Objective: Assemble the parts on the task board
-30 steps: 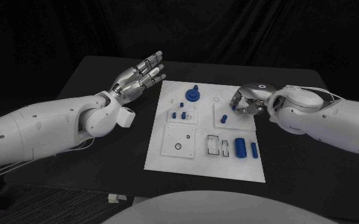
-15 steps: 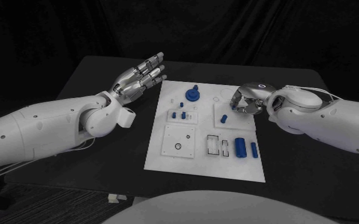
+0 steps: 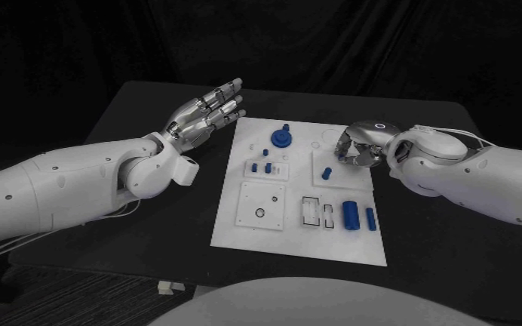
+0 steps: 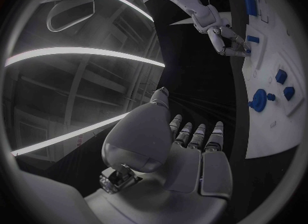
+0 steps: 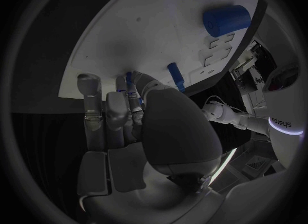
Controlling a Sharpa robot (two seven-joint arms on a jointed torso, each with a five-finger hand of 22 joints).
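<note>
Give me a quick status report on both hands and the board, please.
Left hand open, raised beside the task board. Right hand pinching a small blue part over the board's right edge. Other blue parts lie on the board. Nothing in the way.

My head camera looks down and forward over the black tabletop, with the white task board at mid-frame. My left wrist camera sits behind my raised left robot hand and sees the board's top face at the right of its view. My right wrist camera sits close behind my right robot hand, right above that board.
</note>
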